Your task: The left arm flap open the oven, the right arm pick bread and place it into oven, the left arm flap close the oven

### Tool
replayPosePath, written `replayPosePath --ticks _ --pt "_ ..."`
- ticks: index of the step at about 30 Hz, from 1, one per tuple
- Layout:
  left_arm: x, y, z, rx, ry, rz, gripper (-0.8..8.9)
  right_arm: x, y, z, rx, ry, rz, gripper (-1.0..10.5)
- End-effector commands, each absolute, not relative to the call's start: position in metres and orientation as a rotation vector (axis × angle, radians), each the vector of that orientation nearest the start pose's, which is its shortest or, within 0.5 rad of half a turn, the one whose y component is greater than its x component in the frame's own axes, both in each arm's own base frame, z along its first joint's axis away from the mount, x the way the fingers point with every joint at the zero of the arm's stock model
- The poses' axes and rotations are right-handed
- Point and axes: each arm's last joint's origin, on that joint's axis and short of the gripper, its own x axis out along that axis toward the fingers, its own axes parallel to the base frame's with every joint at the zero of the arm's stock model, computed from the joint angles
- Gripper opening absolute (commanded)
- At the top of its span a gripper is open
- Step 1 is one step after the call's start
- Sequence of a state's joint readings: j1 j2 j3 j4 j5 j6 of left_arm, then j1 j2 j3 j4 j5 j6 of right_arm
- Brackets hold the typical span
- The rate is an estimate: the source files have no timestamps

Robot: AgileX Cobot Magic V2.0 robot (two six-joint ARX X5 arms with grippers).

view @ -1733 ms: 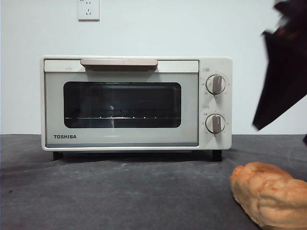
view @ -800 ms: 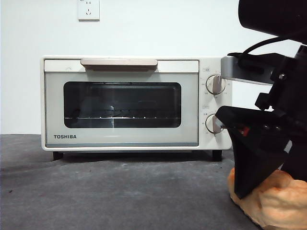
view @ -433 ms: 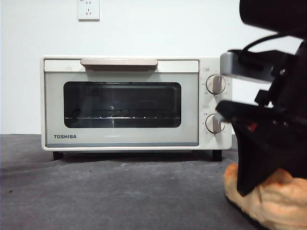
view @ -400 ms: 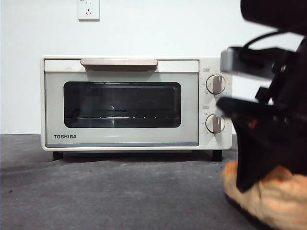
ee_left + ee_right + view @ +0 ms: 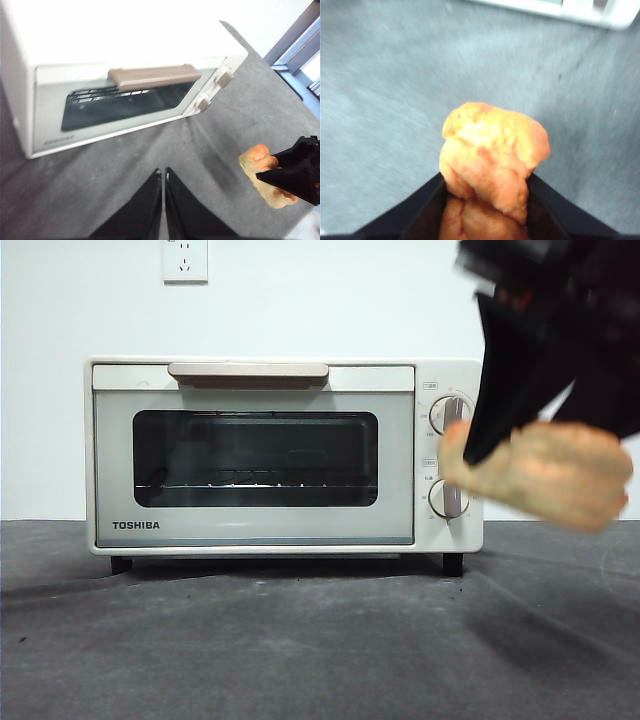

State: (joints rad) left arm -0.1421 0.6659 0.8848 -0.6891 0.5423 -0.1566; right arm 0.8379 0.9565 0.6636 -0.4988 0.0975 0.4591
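While the right gripper [image 5: 487, 200] clamps the lumpy golden bread [image 5: 540, 472] aloft, the left gripper's [image 5: 163, 175] flat jaws sit pressed together before the boxy cream oven [image 5: 280, 455].

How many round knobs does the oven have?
2. Both sit on the right side of the oven front: the upper knob and the lower knob right below it, partly behind the bread.

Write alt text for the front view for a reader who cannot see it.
A black two-jawed right tool holds a lumpy golden-orange bread loaf in the air, in front of the knob side of a cream-white TOSHIBA toaster oven. The oven's dark glass door is shut, its beige bar handle on top, on a dark grey table.
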Motion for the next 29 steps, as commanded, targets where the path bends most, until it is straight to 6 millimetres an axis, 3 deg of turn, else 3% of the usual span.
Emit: replayPosePath --ticks 1,12,21,29 --pt "0.131 -0.038 0.347 -0.250 0.495 -0.634 0.18 0.125 0.138 0.255 0.050 0.803 0.554 1.9" --pt "0.190 -0.080 0.358 -0.176 0.474 -0.659 0.18 0.117 0.129 0.287 0.070 0.721 0.588 1.9" --pt "0.234 -0.115 0.351 -0.088 0.471 -0.638 0.18 0.111 0.122 0.295 0.085 0.690 0.598 1.9" --pt "0.254 -0.137 0.338 0.014 0.486 -0.601 0.18 0.110 0.120 0.296 0.085 0.682 0.594 2.0"
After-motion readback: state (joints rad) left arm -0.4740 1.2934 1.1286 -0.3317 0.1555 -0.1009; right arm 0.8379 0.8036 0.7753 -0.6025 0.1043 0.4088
